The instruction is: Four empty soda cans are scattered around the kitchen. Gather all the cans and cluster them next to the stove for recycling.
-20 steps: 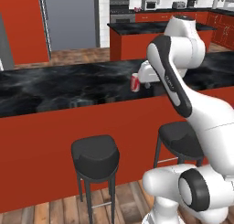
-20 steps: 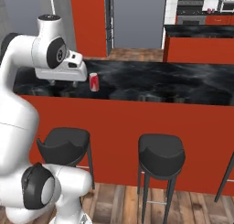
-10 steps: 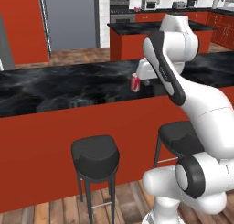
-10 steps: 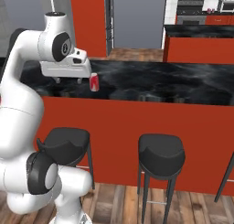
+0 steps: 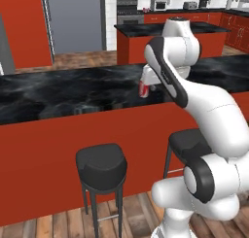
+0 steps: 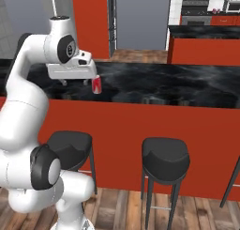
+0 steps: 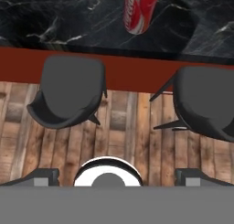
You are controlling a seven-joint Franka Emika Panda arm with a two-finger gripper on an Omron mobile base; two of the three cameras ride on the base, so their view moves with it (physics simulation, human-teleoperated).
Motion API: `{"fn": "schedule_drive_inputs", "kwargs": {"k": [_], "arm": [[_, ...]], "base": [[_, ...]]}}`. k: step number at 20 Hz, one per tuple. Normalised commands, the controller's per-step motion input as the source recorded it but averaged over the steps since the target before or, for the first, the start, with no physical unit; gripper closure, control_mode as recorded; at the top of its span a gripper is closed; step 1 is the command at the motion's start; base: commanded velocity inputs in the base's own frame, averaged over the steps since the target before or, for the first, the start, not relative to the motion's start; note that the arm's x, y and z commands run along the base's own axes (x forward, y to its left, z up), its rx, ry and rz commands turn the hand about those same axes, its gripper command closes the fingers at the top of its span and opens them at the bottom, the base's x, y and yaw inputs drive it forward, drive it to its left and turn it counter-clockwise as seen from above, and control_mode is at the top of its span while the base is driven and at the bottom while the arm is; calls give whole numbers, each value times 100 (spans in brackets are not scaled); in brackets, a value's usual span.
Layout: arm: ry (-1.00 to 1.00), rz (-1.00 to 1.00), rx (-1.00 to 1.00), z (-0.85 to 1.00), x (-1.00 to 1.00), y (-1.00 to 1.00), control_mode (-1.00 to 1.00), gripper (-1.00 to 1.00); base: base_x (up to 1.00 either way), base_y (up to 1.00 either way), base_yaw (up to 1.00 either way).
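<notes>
black marbled counter [image 6: 154, 86] carries 1 red soda can [image 6: 96, 85] upright near its front edge, above 2 stools. gripper [image 6: 75, 82] hovers just beside it, jaws wide, empty. best: drop lower, straddle the can squarely, then close.

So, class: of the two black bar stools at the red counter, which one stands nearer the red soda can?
The left black bar stool, seen from the left base view: the red soda can stands above the gap, while the other stool sits partly behind the arm.
</notes>
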Motion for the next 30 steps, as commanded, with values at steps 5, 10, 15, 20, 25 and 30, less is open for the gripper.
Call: {"fn": "schedule_drive_inputs", "kwargs": {"k": [5,10,15,20,25,30], "arm": [[1,0,0,-3,29,-2,-100,-100],[3,0,0,-2,23,0,-100,-100],[5,0,0,0,16,0,-100,-100],[1,0,-1,-1,15,0,-100,-100],[0,0,-1,-7,11,0,-100,-100],[0,0,-1,-13,2,0,-100,-100]], "base": [[0,0,0],[0,0,0],[0,0,0],[0,0,0],[0,0,0],[0,0,0]]}}
